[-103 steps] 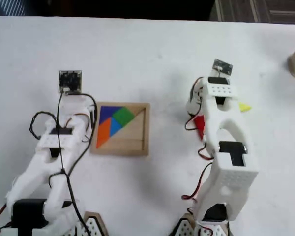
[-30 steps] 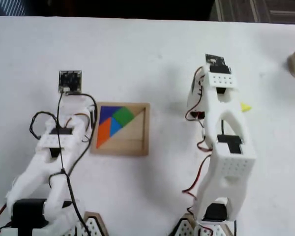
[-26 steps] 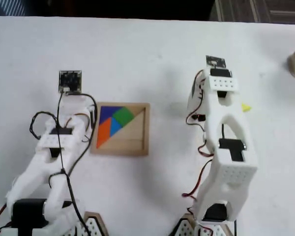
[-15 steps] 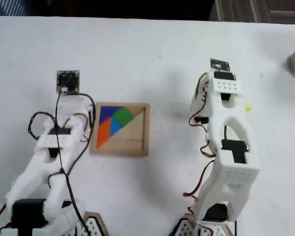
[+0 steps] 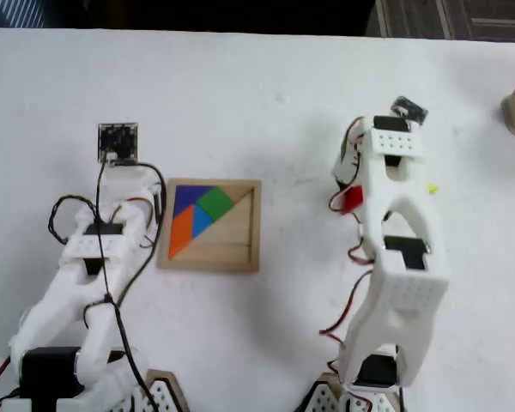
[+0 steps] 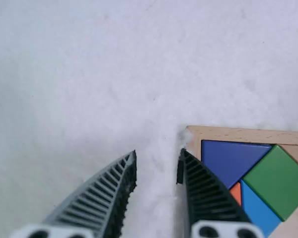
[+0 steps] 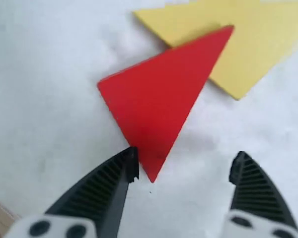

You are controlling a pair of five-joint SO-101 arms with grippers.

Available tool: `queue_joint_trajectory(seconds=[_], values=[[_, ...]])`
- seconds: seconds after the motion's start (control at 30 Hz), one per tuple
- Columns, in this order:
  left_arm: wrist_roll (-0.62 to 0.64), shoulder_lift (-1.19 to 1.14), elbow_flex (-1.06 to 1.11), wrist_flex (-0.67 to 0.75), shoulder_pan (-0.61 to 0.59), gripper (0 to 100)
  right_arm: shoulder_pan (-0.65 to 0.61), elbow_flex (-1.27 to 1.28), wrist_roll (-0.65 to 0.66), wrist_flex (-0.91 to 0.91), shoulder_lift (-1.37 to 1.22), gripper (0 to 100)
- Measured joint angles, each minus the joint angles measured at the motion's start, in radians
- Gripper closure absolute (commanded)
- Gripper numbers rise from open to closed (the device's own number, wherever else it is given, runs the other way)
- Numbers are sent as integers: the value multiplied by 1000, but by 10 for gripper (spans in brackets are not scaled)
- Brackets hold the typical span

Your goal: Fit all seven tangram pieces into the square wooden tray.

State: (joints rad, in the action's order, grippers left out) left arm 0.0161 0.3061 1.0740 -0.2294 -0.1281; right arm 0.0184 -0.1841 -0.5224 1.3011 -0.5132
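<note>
Tray [image 5: 227,251] left, loose pieces [image 5: 352,200] well right

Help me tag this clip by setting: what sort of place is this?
Probably a robotics lab or workbench. A white left arm and right arm stand side by side at a plain white table, with a square wooden tray of tangram pieces between them.

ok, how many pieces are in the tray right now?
4: dark blue triangle in the far-left corner of the tray, green square next to it, orange parallelogram along the left side, light blue triangle toward the middle. Nothing covers it; none look hidden.
</note>
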Motion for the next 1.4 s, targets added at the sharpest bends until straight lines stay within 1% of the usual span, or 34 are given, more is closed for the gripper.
queue_joint_trajectory(seconds=[0.13, 0.33, 0.4, 0.57, 0.63, 0.7, 0.8, 1.0, 1.2, 1.4], values=[[0, 0, 0, 0, 0, 846, -9, -138, -97, -8, -123, 639], [0, 0, 0, 0, 0, 846, -9, -339, -117, -6, -288, 675], [0, 0, 0, 0, 0, 846, -9, -402, -120, 9, -325, 723], [0, 0, 0, 0, 0, 846, 0, -566, -121, 103, -400, 902], [0, 0, 0, 0, 0, 846, 2, -621, -115, 135, -427, 947], [0, 0, 0, 0, 0, 846, 3, -671, -74, 152, -451, 976], [0, 0, 0, 0, 0, 846, 0, -727, -25, 172, -482, 981], [0, 0, 0, 0, -3, 846, -3, -786, -8, 233, -500, 981], [0, 0, 0, 0, -3, 846, 25, -890, -6, 330, -500, 981], [0, 0, 0, 0, -3, 846, 35, -961, 61, 382, -500, 981]])
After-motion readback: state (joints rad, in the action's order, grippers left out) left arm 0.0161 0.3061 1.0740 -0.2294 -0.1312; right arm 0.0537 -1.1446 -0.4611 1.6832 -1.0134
